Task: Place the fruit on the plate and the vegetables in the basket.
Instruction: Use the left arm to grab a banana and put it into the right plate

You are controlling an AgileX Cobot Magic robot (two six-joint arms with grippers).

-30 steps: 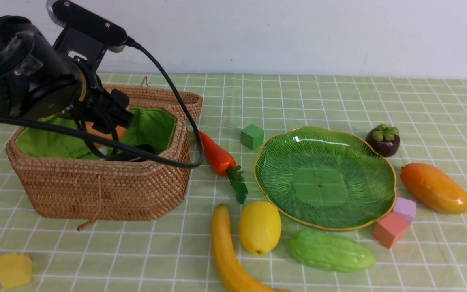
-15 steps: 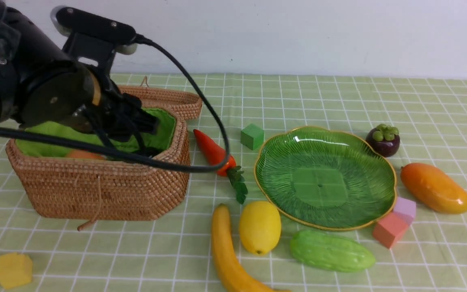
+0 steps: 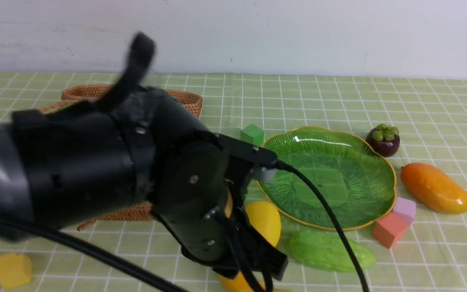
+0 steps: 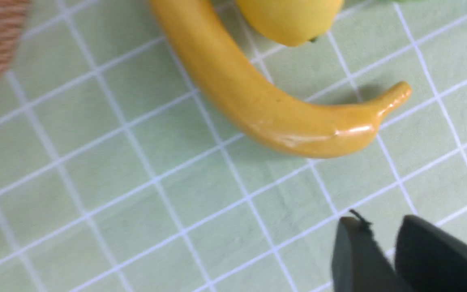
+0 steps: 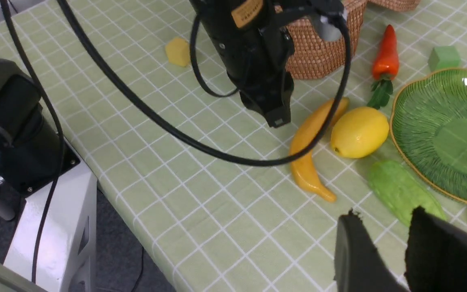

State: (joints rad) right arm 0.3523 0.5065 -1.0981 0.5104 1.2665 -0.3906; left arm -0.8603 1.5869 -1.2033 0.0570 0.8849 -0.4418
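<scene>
The left gripper [image 4: 379,222] hangs low over the checked cloth [image 4: 136,182], left of the plate [image 3: 330,178] and on the near side of the banana [image 4: 266,109]. It is near that fruit but apart from it, fingers drawn close with a narrow slit between them, holding and touching nothing. The right gripper [image 5: 385,217], raised on the plate's near side, shows the same narrow slit and is likewise empty. In the front view the left arm's bulk covers most of the basket [image 3: 132,211], the whole carrot and all but a sliver of the banana. The right wrist view shows the banana whole and the carrot [image 5: 385,56] beside the basket. Only the front view shows the mangosteen [image 3: 383,140] and mango [image 3: 436,188] right of the plate. The banana's long axis runs alongside the plate's left rim, thin stalk end toward the near table edge, with the lemon [image 5: 359,132] between it and the plate. The carrot's tip points away from the lemon, its leaves toward it. The gourd [image 3: 326,251] lies lengthwise along the plate's near rim. The mango slants away from the plate.
</scene>
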